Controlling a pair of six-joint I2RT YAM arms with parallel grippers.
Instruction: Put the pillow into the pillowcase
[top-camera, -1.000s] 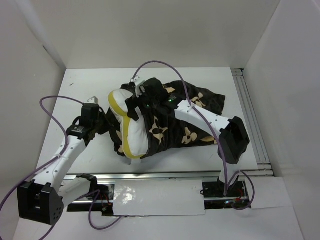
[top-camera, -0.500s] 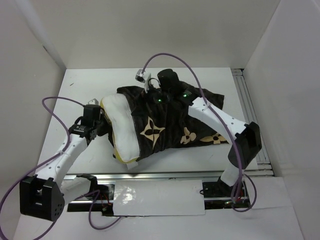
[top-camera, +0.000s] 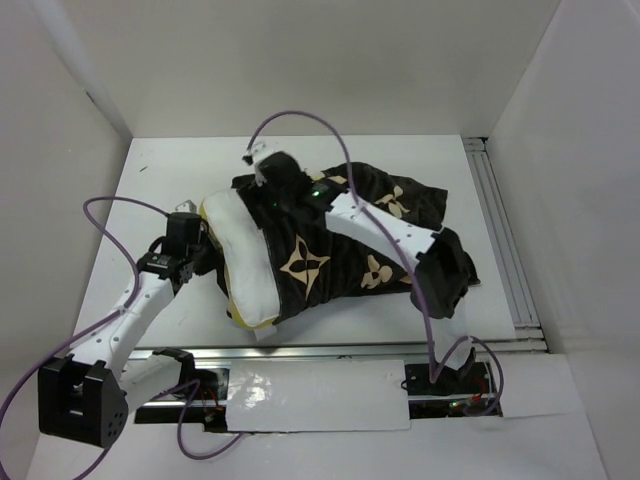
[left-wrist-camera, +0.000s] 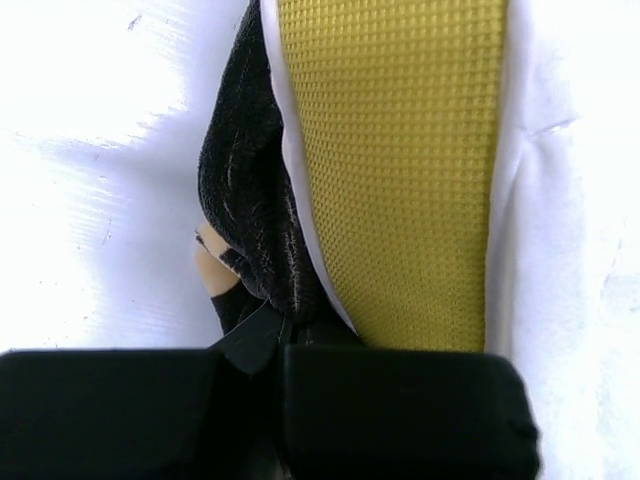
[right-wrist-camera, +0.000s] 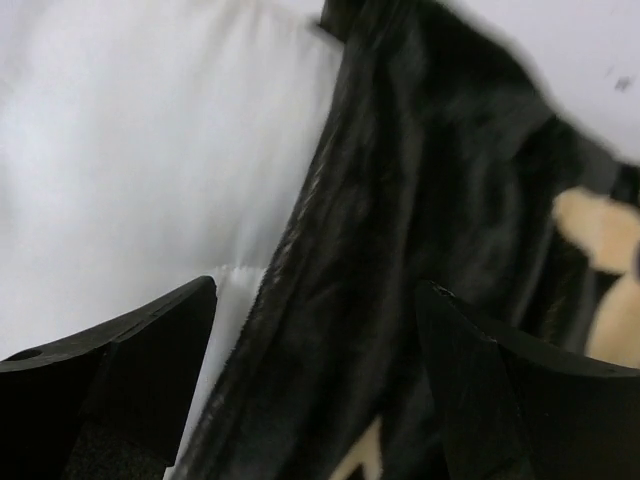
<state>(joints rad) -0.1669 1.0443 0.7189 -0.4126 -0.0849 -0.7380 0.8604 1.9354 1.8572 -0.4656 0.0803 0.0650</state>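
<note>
White walls box in a pale table (top-camera: 150, 185). Most of its middle is taken by the pillowcase (top-camera: 340, 255), dark plush with tan flowers, spread out toward the right. The pillow (top-camera: 238, 262) lies in the case's mouth on the left side. Most of it is covered, and a white band sticks out toward the left arm, with its yellow trim (left-wrist-camera: 400, 170) along the edge.

The left gripper (left-wrist-camera: 280, 345) is clamped tight on a fold of the case's dark hem, right beside that trim. At the far end of the opening, the right gripper (right-wrist-camera: 315, 290) has its jaws wide. They straddle the hem where dark plush meets white pillow, with nothing pinched.

The step in hand looks like drawing the mouth of the case over the pillow's last exposed end. Next, the right claw likely needs to close on the hem alone, not the pillow under it. It can then pull leftward while the left grip anchors the near corner.
</note>
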